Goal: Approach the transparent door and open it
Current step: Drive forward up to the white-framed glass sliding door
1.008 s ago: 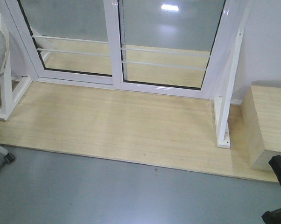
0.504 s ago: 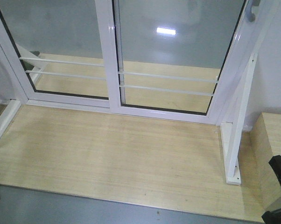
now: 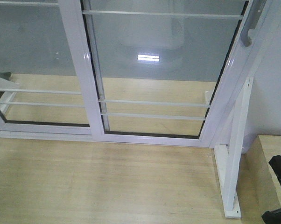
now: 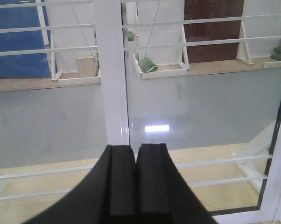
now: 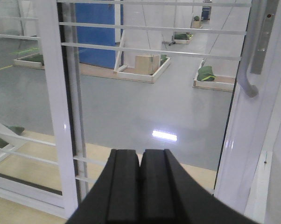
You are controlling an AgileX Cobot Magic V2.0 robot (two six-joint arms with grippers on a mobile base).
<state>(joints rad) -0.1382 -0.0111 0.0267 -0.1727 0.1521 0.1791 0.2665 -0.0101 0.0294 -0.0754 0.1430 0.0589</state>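
Both arms are tucked low and pointing at the glass. The left end effector (image 4: 135, 150) has its two black fingers pressed flat together with nothing between them, and the right end effector (image 5: 140, 154) is the same: together and empty. Neither touches anything.

Just beyond them stands the door (image 3: 164, 79), shut against the right side of its white frame, with thin white bars (image 3: 154, 108) across it low down. Its handle (image 5: 249, 60) is a long curved grey bar on the right-hand stile, up and to the right of the right end effector. To the left is the other panel (image 3: 33, 56), which has no handle.

By my reckoning the right arm is the one to use, being nearer. It would need its fingers parted first, then to rise and swing right until they straddle the bar, close firmly, and draw leftward in line with the track. Pulling outward would likely only bind the panel. The white brace (image 3: 234, 163) beside the frame looks close enough to catch an elbow.

I can read no brand, label or writing anywhere; there is only a small red dot (image 5: 270, 15) on the handle's plate.
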